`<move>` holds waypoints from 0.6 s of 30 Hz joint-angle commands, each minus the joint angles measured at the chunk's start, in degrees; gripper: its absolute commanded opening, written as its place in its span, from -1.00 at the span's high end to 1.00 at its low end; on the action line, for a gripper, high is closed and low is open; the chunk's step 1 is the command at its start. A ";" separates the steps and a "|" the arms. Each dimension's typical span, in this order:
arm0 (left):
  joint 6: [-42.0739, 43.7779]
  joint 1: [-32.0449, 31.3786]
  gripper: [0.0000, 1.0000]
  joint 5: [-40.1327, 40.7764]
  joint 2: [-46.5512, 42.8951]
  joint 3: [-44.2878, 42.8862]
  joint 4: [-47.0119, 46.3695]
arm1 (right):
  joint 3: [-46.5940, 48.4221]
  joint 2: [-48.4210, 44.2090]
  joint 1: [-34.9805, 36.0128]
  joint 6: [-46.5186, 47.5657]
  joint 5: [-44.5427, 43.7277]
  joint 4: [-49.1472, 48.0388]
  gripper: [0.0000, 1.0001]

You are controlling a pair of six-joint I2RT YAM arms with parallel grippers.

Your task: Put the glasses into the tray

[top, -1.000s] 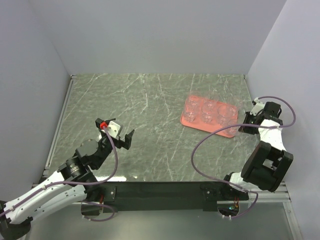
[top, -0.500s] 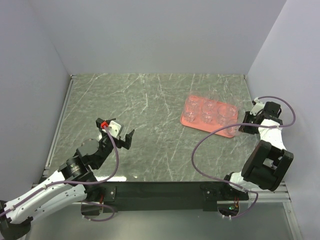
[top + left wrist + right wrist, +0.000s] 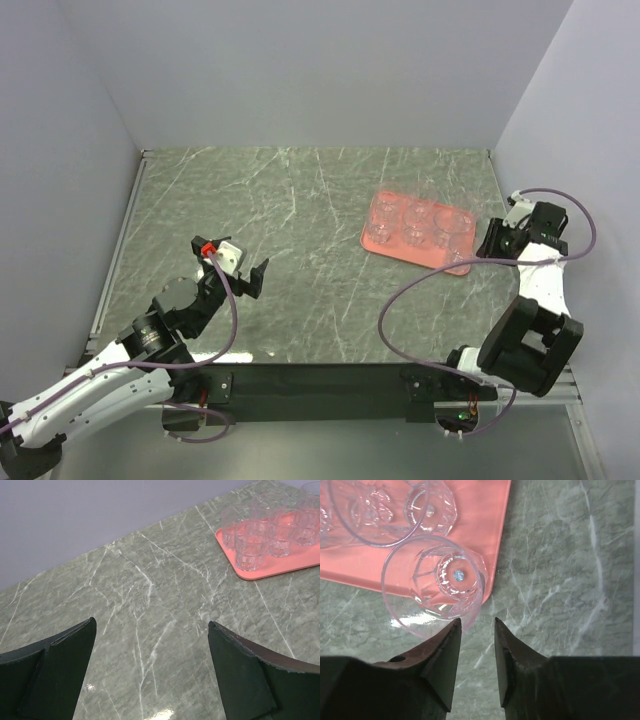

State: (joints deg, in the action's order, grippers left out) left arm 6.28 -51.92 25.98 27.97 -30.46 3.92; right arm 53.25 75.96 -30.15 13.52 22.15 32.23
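Right gripper [image 3: 476, 622] is hanging just off a corner of the tray [image 3: 482, 525], its fingers standing narrowly apart with nothing between them, the tips almost touching the rim of the corner glass [image 3: 436, 582]. That glass is sitting right at the tray's edge, beside the other glasses [image 3: 418, 222]. A careless sideways pull-back could be catching its rim and tipping it off the tray. A second ago these fingers were closed; now they are parting.

The green marbled table [image 3: 300, 260] bears the tray [image 3: 400, 252] at right.
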 commanded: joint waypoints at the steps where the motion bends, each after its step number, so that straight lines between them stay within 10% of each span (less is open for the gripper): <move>1: -1.01 0.42 -0.99 0.92 -0.54 -0.04 -1.55 | 2.56 -5.28 -0.35 1.51 0.26 0.38 0.09; 18: -4.69 2.61 -0.99 3.81 1.12 -1.01 -1.28 | -5.09 -27.88 -0.44 2.05 4.22 -2.95 -0.50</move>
State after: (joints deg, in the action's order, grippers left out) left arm 4.01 -50.37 27.88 28.60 -30.46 4.08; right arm 49.54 51.11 -30.17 16.27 25.43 32.34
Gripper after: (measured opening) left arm 0.994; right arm 0.735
